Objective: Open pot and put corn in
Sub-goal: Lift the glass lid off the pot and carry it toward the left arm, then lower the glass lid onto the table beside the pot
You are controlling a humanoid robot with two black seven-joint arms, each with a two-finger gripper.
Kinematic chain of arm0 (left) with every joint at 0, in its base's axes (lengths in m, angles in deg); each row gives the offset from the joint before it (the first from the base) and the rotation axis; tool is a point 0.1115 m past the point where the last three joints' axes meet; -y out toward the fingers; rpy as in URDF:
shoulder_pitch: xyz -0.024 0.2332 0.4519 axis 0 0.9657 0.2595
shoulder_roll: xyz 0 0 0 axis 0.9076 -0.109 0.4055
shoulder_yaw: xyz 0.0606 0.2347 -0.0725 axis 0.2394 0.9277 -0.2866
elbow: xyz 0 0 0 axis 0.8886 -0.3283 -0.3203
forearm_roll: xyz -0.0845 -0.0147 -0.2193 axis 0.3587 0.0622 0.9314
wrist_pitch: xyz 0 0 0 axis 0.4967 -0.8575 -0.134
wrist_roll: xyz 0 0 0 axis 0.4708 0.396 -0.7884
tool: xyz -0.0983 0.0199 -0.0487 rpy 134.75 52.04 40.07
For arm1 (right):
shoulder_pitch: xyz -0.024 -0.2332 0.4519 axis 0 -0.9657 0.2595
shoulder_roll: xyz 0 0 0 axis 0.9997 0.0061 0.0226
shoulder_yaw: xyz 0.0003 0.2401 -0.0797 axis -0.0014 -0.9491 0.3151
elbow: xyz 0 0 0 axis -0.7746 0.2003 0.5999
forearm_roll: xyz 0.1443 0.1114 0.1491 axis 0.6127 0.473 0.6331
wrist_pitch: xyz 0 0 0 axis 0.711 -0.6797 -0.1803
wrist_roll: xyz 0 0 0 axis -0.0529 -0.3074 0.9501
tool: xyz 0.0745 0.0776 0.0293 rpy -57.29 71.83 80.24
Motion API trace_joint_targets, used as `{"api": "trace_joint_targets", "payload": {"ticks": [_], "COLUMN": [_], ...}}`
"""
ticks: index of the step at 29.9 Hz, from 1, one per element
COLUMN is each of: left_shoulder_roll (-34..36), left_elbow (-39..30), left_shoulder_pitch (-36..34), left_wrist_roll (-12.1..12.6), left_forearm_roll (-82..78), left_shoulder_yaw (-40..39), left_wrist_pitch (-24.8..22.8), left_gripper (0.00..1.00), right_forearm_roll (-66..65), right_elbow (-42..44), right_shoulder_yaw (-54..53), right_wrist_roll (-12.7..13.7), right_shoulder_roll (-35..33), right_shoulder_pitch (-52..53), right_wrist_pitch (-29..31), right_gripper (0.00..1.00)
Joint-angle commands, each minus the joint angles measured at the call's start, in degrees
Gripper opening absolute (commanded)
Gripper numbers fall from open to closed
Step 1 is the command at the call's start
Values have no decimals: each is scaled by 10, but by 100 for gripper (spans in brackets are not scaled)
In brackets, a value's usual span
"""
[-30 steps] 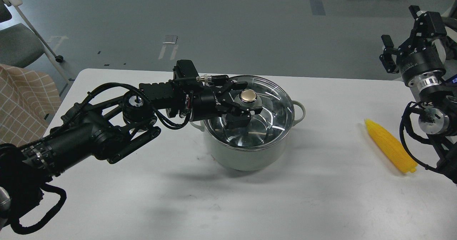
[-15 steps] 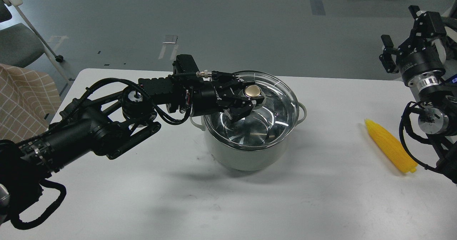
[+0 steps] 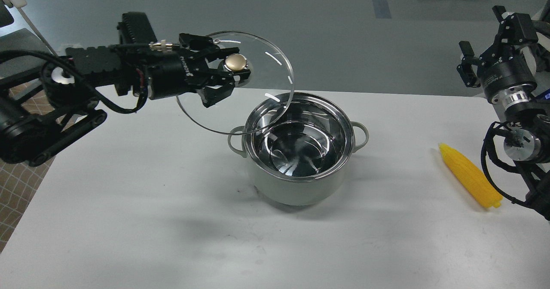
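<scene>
Head view: our left pincer (image 3: 230, 75) grips glass lid (image 3: 235, 82) by its knob, up-left of open pot (image 3: 298, 149); right pincer (image 3: 481, 48) open; corn (image 3: 469, 176) right of pot on tabletop (image 3: 172, 220).

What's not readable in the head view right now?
- Round grey-green pot: its far outer wall is hidden by its own steel rim.
- Yellow corn cob: its underside is hidden against the white table.
- Left arm: base cut off by the left edge.
</scene>
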Motion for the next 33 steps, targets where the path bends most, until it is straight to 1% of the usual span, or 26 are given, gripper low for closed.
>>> {"api": "trace_joint_targets", "payload": {"ticks": [1, 4, 5, 7, 8, 11, 18, 21, 25, 33], "left_shoulder_roll": [66, 104, 111, 116, 117, 117, 104, 73, 5, -50], "left_elbow": [-18, -14, -10, -2, 17, 60, 132, 182, 269, 337], "left_shoulder_pitch": [49, 97, 124, 150, 169, 196, 231, 237, 237, 233], "left_wrist_roll": [0, 0, 0, 0, 0, 0, 0, 0, 0, 0], "left_forearm_roll": [23, 37, 50, 60, 66, 75, 126, 126, 126, 126], "left_shoulder_yaw": [0, -2, -5, -5, -5, -5, 0, 1, 3, 3], "left_wrist_pitch": [35, 78, 100, 122, 141, 183, 228, 246, 273, 275], "left_gripper": [0, 0, 0, 0, 0, 0, 0, 0, 0, 2], "right_forearm_roll": [0, 0, 0, 0, 0, 0, 0, 0, 0, 0], "right_elbow": [0, 0, 0, 0, 0, 0, 0, 0, -1, -8], "right_shoulder_yaw": [0, 1, 0, 1, 1, 1, 1, 2, 2, 2], "right_wrist_roll": [0, 0, 0, 0, 0, 0, 0, 0, 0, 0], "right_shoulder_roll": [0, 0, 0, 0, 0, 0, 2, 3, 3, 0], "right_shoulder_pitch": [-1, -1, -1, -1, -1, -2, -3, -4, -7, -12], "right_wrist_pitch": [1, 1, 1, 1, 1, 1, 1, 1, 1, 1], "right_gripper": [100, 100, 100, 100, 100, 100, 100, 100, 100, 100]}}
